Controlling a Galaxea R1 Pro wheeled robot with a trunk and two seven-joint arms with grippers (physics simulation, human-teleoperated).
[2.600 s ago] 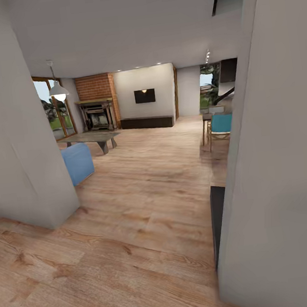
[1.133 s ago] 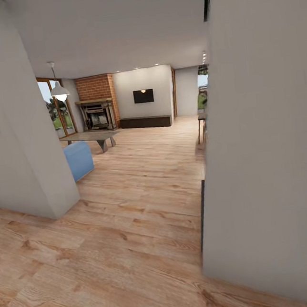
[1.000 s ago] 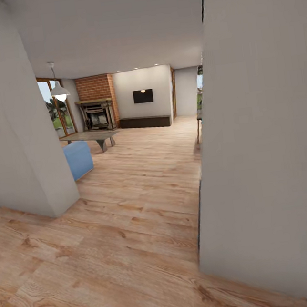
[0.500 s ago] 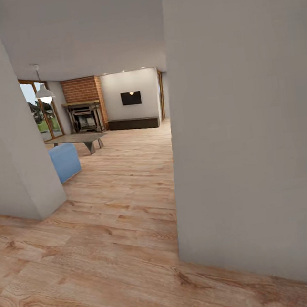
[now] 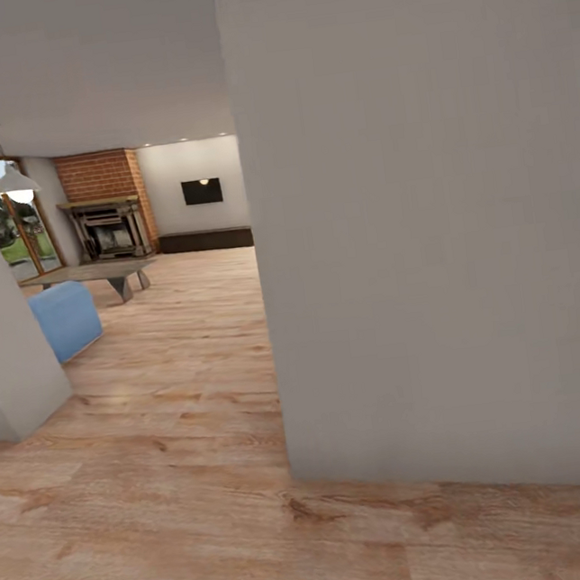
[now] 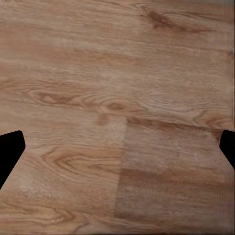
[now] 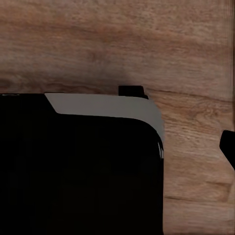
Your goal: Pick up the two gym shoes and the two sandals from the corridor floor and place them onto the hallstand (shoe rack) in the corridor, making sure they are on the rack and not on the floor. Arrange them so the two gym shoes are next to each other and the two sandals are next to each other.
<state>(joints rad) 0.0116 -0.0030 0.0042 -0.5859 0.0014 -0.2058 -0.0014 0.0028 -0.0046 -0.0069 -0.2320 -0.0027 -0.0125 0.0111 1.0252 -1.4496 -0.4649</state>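
Wood-plank corridor floor (image 5: 173,522) runs underfoot, grainy and knotted. Left gripper (image 6: 117,147) hangs over it, fingers wide apart, holding nothing. Right gripper (image 7: 227,147): one fingertip shows beside the robot's dark base (image 7: 78,171); state unclear. Close ahead stands a grey wall (image 5: 426,219); farther off, a blue seat (image 5: 65,318), low table (image 5: 97,273), brick fireplace (image 5: 106,213).

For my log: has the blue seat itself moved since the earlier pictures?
No. The blue seat keeps its place beside the low table; the camera turned.

A grey wall (image 5: 426,219) fills the frame's right; wood-plank floor (image 5: 169,486) runs to a brick fireplace (image 5: 106,213) at upper left.
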